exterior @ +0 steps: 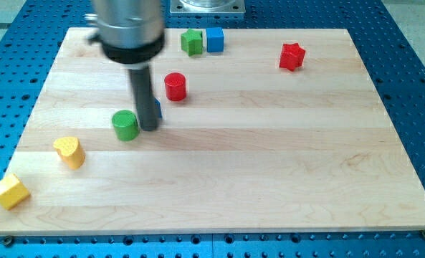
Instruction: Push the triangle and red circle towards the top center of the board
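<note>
While both pieces sit short of top centre, task unfinished; red circle (175,87) upper-middle of bench (269,179); blue triangle (157,109) mostly hidden behind my tip (149,128), touching; no fingers, nothing held; green cylinder (125,125) beside.

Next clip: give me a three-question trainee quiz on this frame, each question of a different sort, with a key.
1. True or false: the red circle touches the green cylinder.
2. Which block does the rod partly hide? A) blue block B) red star C) yellow heart
3. Fill in: my tip sits just to the view's ____ of the green cylinder.

Key:
1. False; they stand apart.
2. A
3. right
</note>
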Controlling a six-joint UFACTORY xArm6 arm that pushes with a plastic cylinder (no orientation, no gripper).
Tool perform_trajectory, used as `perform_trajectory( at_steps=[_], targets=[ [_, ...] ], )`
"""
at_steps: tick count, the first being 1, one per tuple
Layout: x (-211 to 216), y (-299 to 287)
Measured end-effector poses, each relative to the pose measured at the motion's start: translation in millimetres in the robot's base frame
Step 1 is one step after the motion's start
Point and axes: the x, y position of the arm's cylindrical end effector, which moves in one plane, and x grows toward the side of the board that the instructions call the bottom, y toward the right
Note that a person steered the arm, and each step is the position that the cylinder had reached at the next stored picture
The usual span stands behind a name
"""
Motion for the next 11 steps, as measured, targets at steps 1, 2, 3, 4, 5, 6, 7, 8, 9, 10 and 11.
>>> perform_trajectory(
  at_steps=[1,2,3,4,5,6,7,8,9,10,11],
  targets=[
    [-51,-43],
    [-30,-53],
    [4,-39],
    [-20,19],
    [-20,18],
    [-1,27],
    [-18,38],
    [-38,-1],
    [-43,55],
    [-42,59],
    [-27,53]
  ],
)
